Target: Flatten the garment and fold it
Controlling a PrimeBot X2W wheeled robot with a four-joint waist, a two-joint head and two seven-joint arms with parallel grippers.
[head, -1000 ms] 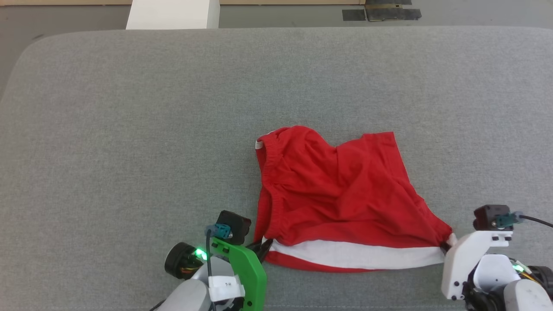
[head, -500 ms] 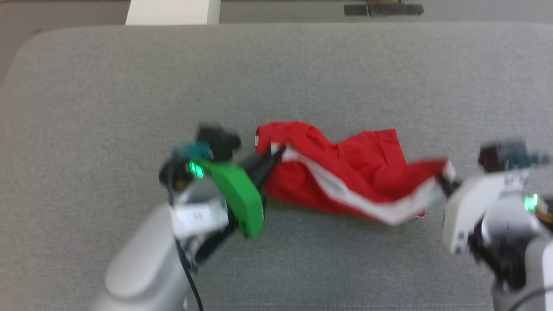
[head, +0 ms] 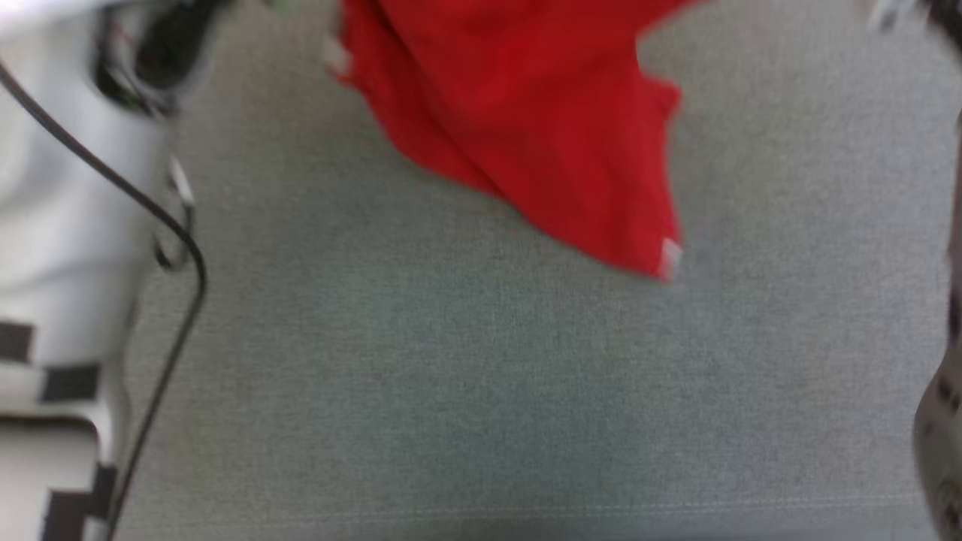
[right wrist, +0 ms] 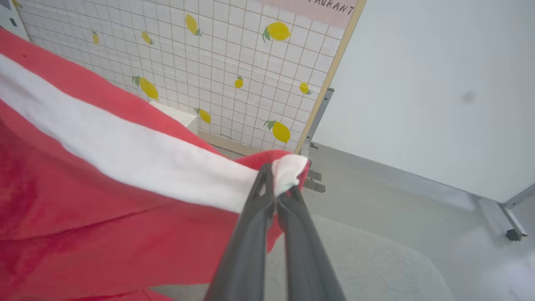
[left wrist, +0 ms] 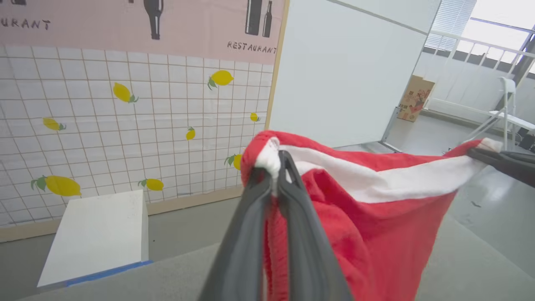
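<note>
The red shorts [head: 526, 128] hang in the air above the grey padded surface [head: 466, 391], blurred in the head view, with their lower corner dangling free. My left gripper [left wrist: 273, 167] is shut on one end of the white side stripe [left wrist: 401, 179], red cloth [left wrist: 376, 242] hanging below it. My right gripper [right wrist: 278, 184] is shut on the stripe's other end, and the shorts [right wrist: 104, 200] stretch away to its left. In the left wrist view the right gripper's dark fingers [left wrist: 501, 163] pinch the far corner.
My pale left forearm [head: 68, 225] with a black cable fills the head view's left edge. Beyond the padded surface stand a white box [left wrist: 96, 234], a lemon-patterned tiled wall [left wrist: 125, 125] and a white panel [right wrist: 439, 83] on a wheeled frame.
Both grippers have lifted the shorts off the surface by the striped edge, up and away from me. The head view has shifted and blurred, so the camera has moved too.
</note>
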